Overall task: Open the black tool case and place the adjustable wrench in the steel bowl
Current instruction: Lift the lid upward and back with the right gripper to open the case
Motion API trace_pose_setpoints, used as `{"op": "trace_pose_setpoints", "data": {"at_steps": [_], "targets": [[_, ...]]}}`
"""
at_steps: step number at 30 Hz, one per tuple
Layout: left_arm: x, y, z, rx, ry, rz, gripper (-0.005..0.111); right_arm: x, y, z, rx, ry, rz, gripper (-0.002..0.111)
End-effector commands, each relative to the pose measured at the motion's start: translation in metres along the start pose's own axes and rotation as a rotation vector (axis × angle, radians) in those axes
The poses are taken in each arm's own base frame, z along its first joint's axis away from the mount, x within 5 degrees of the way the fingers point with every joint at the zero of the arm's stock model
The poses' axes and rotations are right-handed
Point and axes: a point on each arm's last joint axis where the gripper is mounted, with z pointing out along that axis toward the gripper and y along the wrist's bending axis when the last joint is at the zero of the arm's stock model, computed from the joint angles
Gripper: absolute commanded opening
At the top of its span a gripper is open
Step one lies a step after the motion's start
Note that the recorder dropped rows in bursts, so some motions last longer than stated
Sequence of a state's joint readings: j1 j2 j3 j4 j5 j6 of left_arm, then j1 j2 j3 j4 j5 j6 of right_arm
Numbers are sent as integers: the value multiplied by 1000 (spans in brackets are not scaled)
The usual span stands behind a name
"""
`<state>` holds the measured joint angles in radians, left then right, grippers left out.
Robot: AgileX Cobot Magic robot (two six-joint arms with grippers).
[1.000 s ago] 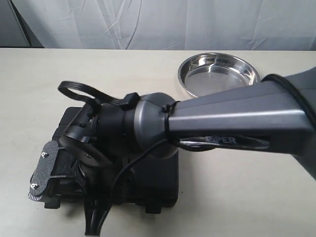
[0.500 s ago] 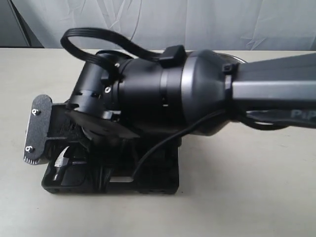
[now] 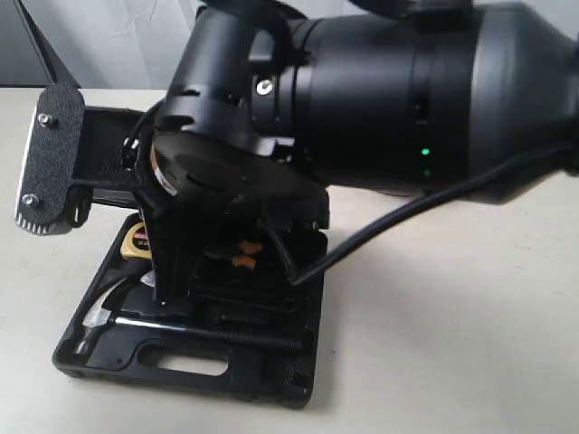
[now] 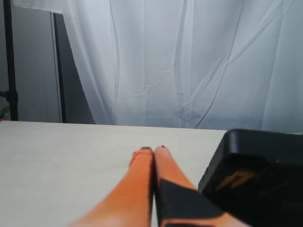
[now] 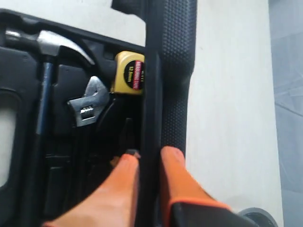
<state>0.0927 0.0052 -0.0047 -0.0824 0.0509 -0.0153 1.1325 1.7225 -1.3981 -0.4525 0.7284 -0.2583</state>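
while the right gripper (image 5: 147,158) is clamped on the edge of the raised lid (image 5: 176,52), the black tool case (image 3: 181,366) sits partly open on the table (image 3: 434,298), so the opening step is in hand. the adjustable wrench (image 5: 87,108) lies in its tray beside the yellow tape measure (image 5: 129,73) and near the hammer (image 5: 52,45). the left gripper (image 4: 152,151) hangs pinched together and empty. the steel bowl cannot be made out. next, i judge, the lid must swing fully back before any reach for the wrench.

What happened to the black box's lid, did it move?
Yes. The lid of the black tool case swung up, away from the table, pinched in the right gripper.
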Motion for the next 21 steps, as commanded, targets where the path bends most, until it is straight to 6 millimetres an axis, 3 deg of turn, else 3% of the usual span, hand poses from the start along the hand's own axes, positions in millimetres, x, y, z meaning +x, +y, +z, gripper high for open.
{"op": "trace_pose_setpoints", "data": {"at_steps": [1,12,21], "targets": [[1,0,0,5,-1,-2,0,-5,-13,-12,64,-92,2,-1],[1,0,0,5,-1,-2,0,27,-61,34,159,-144,103,-1],[1,0,0,5,-1,-2,0,47,-76,69,180,-153,135,-1]]}}
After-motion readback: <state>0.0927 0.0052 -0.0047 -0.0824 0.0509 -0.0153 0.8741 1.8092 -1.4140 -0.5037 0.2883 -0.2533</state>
